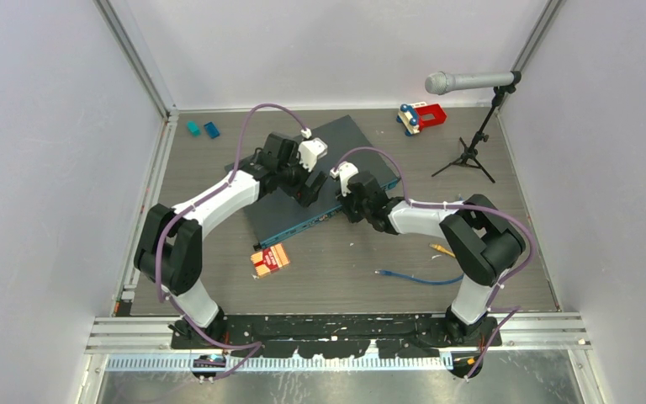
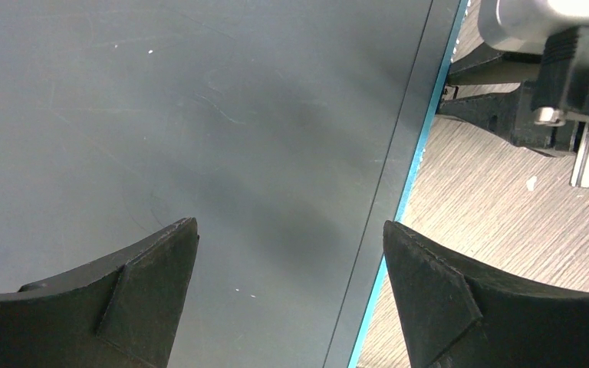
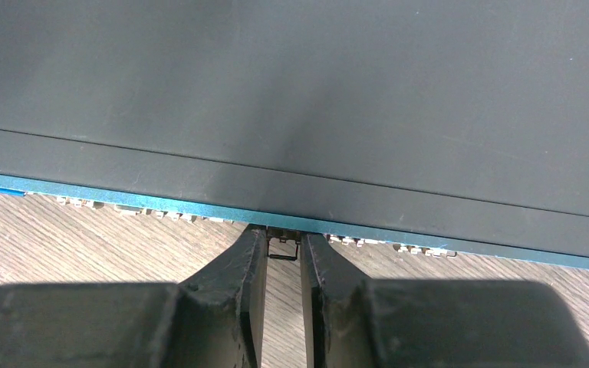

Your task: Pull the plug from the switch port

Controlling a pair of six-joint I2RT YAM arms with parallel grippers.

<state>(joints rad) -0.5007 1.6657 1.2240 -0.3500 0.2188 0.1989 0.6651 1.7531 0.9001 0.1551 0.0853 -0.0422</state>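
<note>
The switch [image 1: 349, 141] is a wide flat dark slate box lying at an angle mid-table, with a thin teal front edge [image 3: 161, 205] lined with small sockets. A small plug [image 3: 282, 232] with a thin wire loop sticks out of one socket. My right gripper [image 3: 283, 239] comes at that edge from the table side, its two black fingers pressed against the plug's sides. My left gripper [image 2: 291, 225] stands wide open over the switch's top [image 2: 199, 115], near the front edge, holding nothing. From above, the left gripper [image 1: 307, 189] and the right gripper [image 1: 349, 206] sit close together.
A loose blue cable [image 1: 416, 278] and a yellow-tipped piece [image 1: 442, 249] lie near the right arm. A red-and-yellow card box [image 1: 270, 259] sits in front of the switch. Behind it are a red toy [image 1: 421, 116], a teal block, a blue block and a microphone stand [image 1: 471, 151].
</note>
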